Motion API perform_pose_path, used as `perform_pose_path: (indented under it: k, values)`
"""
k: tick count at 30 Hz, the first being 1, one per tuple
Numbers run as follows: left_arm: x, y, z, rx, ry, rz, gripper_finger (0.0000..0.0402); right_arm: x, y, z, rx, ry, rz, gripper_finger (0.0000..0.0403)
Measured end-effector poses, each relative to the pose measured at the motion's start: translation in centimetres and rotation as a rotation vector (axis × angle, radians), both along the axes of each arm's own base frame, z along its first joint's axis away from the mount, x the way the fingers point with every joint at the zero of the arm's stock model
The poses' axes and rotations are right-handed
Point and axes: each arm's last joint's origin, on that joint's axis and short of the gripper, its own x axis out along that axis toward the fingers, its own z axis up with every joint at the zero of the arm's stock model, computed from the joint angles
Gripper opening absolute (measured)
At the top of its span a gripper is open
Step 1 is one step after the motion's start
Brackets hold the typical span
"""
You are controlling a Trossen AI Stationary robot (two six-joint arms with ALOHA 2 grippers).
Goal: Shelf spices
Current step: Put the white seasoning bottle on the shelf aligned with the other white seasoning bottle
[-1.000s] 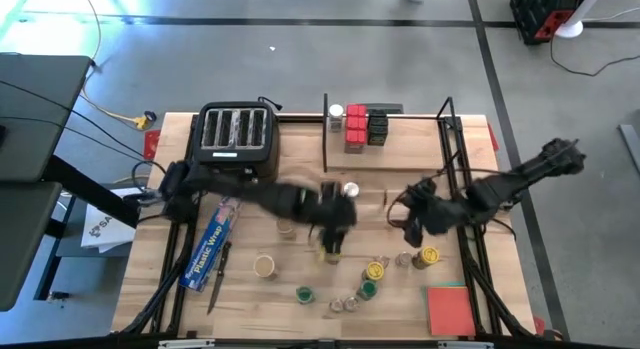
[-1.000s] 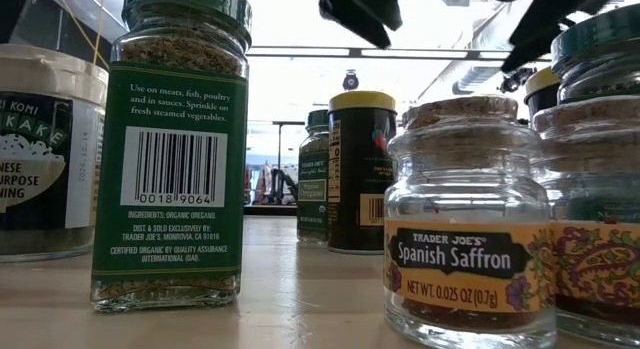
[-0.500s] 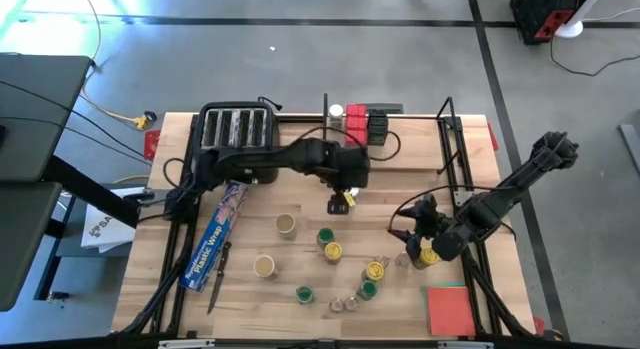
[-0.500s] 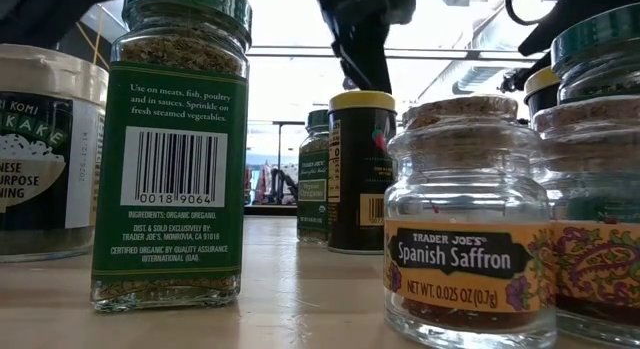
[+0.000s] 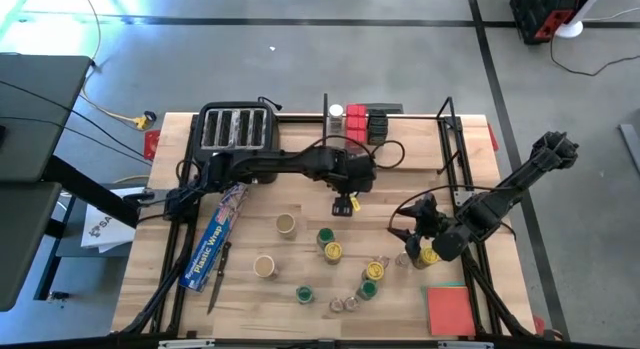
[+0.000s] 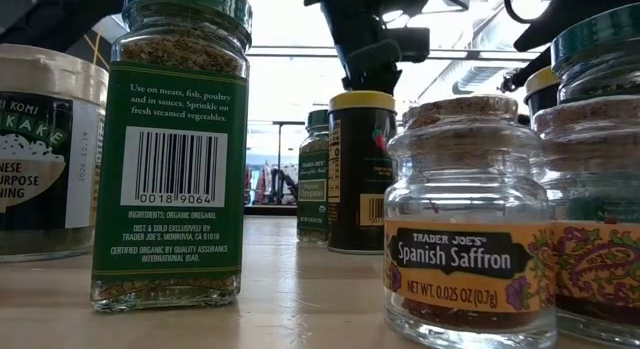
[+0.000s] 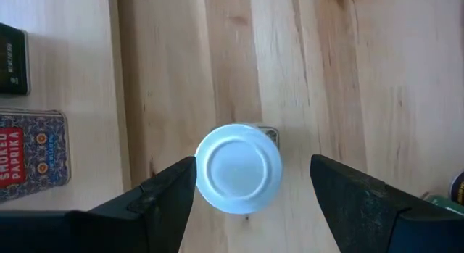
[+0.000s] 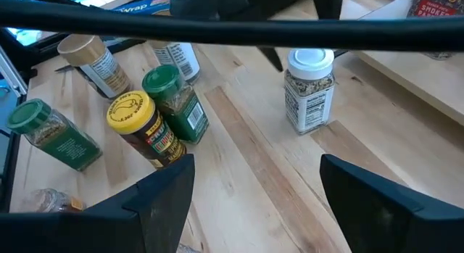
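Looking down from above, the left gripper hangs just in front of the shelf, over a white-lidded jar; the right gripper waits farther from the shelf, beside the loose spices; the left wrist view shows its fingers spread wide either side of that jar, not touching; the right wrist view shows wide, empty fingers.
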Motion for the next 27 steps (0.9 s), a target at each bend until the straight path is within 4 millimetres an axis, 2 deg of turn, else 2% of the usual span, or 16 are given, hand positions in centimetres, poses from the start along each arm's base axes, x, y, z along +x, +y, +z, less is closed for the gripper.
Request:
perform_pose_path:
  k: [5,10,20,27]
  values:
    - [0.4,1.1,0.5,-0.066,-0.073,-0.007,0.0269,0.1,0.1,-0.1,0.0,0.001,-0.001,0.0291]
    - [0.8,2.2,-0.9,-0.09,-0.056,0.006,0.0269,0.4,0.3,-0.5,0.011,0.011,-0.013,0.0291]
    - [0.5,2.1,-1.2,-0.052,-0.018,-0.005,0.0269,1.3,1.2,-2.3,0.016,0.078,-0.033,0.0291]
    - [0.4,2.3,-1.3,-0.048,-0.004,0.0,0.0269,1.5,1.3,-2.6,0.028,0.089,-0.036,0.0291]
